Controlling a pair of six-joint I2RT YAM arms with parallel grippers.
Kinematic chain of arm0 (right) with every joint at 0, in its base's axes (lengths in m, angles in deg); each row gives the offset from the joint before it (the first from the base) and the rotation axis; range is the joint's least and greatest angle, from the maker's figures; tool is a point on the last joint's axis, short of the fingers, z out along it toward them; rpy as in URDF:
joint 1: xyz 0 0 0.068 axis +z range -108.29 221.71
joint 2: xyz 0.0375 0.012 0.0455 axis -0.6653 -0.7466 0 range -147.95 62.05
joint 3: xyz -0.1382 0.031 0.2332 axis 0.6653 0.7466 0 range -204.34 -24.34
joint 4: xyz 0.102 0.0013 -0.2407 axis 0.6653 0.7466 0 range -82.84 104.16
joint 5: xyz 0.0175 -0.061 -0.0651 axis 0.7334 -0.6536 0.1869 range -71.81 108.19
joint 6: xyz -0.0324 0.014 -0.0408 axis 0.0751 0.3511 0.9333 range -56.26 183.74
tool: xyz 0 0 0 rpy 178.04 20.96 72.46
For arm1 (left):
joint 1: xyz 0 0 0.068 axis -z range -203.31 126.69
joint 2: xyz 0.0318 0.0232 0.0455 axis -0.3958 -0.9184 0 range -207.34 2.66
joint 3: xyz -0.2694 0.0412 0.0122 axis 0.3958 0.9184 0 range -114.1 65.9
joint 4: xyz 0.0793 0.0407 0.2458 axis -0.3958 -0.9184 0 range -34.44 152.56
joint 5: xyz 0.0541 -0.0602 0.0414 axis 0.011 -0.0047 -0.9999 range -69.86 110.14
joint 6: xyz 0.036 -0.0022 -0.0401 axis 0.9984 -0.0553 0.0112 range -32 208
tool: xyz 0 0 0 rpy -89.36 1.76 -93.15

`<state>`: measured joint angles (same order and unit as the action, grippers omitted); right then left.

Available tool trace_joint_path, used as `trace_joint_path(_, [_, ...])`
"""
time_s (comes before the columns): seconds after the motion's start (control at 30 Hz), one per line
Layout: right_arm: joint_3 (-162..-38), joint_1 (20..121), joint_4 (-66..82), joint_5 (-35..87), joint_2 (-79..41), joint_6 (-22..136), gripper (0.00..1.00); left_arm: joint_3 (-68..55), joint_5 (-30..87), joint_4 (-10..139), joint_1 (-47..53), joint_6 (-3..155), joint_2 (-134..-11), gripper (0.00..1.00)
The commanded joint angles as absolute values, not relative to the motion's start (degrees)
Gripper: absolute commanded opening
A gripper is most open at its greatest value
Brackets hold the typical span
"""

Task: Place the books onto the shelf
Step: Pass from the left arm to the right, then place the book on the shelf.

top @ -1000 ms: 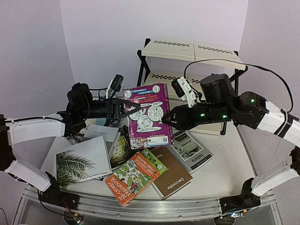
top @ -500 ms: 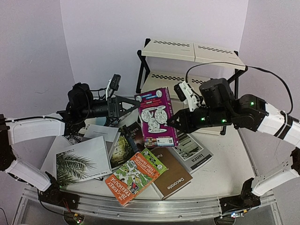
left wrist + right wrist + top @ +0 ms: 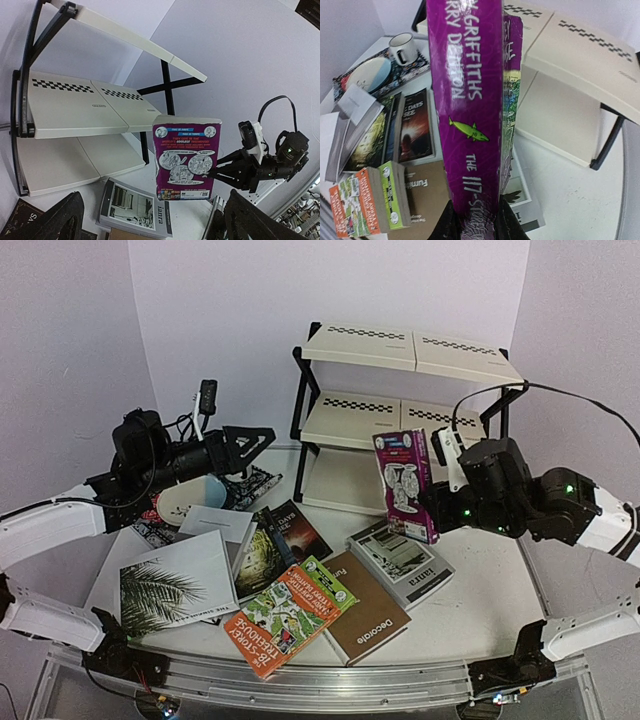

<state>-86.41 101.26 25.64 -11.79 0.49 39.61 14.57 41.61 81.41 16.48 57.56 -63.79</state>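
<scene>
1. The purple paperback [image 3: 404, 483] hangs upright in the air just in front of the shelf [image 3: 410, 352]. The loose books [image 3: 285, 615] lie on the table [image 3: 480, 610] below.
2. The right gripper [image 3: 432, 510] clamps the paperback low on its spine edge, jaws narrow across its thickness.
3. The left gripper [image 3: 262, 448] stands wide and empty, well apart.
4. The paperback is judged light, flexible and glossy. It may pivot in a one-edge hold, so the stiffest grip is at the spine.

The purple book [image 3: 405, 483] in my right gripper [image 3: 430, 510] has black-and-white cartoon panels on its cover and a green shark on its spine. The shelf [image 3: 410, 350] has cream panels, black checkered strips and a black frame. I also see an orange book [image 3: 270, 625], a green book [image 3: 330, 588] and a brown book [image 3: 372, 625].
</scene>
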Motion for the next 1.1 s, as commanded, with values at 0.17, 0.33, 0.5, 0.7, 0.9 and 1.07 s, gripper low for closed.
trace_joint_path(0.17, [-80.64,101.22,8.45,-33.56,6.14,50.2,0.0,16.55,37.45,78.13,16.24,59.95,-60.0,1.0])
trace_joint_path(0.33, [-78.23,101.08,0.55,-35.97,7.15,55.43,0.0,17.02,37.2,77.56,16.24,59.88,-58.48,1.0])
trace_joint_path(0.5, [-76.14,100.82,-5.39,-36.38,7.51,58.87,0.0,17.34,37.0,77.08,16.26,59.96,-57.64,1.0])
trace_joint_path(0.7, [-73.06,100.1,-12.65,-34.47,8.95,66.56,0.0,17.52,36.61,76.42,16.24,60.3,-56.78,1.0])
trace_joint_path(0.9, [-71.62,99.53,-16.36,-31.84,10.86,68.51,0.0,17.33,36.17,75.81,16.24,60.74,-56.36,1.0])
trace_joint_path(1.07, [-71.38,98.61,-17.65,-31.03,10.56,69.71,0.0,16.85,36.35,75.57,16.24,60.82,-56.64,1.0])
